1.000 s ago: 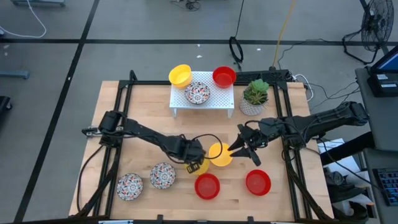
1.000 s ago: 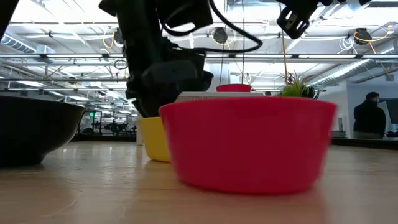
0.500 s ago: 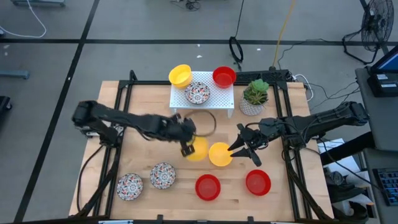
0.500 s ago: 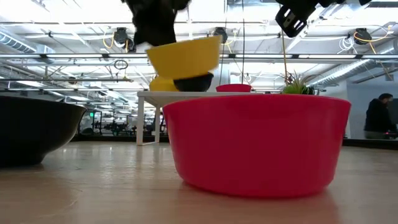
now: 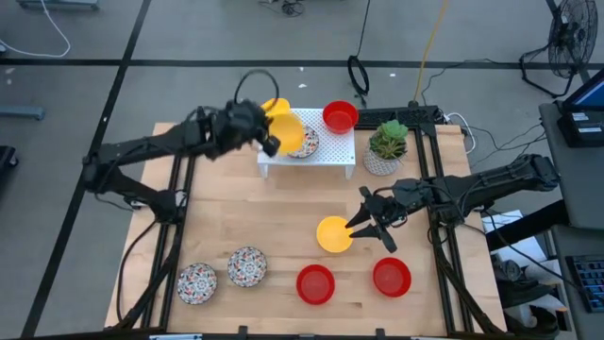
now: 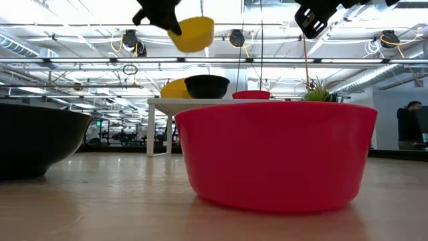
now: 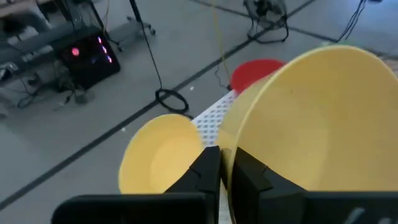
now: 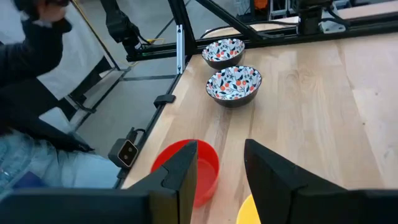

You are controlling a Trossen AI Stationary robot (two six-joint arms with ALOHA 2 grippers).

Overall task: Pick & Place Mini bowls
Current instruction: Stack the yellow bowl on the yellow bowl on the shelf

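L gripper (image 5: 267, 140) is up in the air at about 11 o'clock on the table, over the left end of the white rack (image 5: 332, 153), fingers pinched on the rim of a yellow bowl (image 5: 287, 132); the left wrist view shows one finger (image 7: 202, 176) inside the wall and one outside. Low view has that bowl tilted, well above the rack top. Just past it, a 2nd yellow bowl (image 5: 272, 107) sits at the rack's 10 o'clock corner, a mosaic bowl (image 5: 308, 143) on the rack partly under the held one, and a red bowl (image 5: 340, 116) at the rack's 1 o'clock corner.

R gripper (image 5: 365, 224) hangs near table centre, toward 4 o'clock, fingers apart w/ nothing between them, tips just beside a 3rd yellow bowl (image 5: 333, 234). Two red bowls at 6 o'clock (image 5: 315, 282) and 5 o'clock (image 5: 391, 276). Two mosaic bowls (image 5: 245, 266) (image 5: 196, 282) side by side at 7 o'clock. Potted plant (image 5: 387, 142) beside the rack at 1 o'clock.
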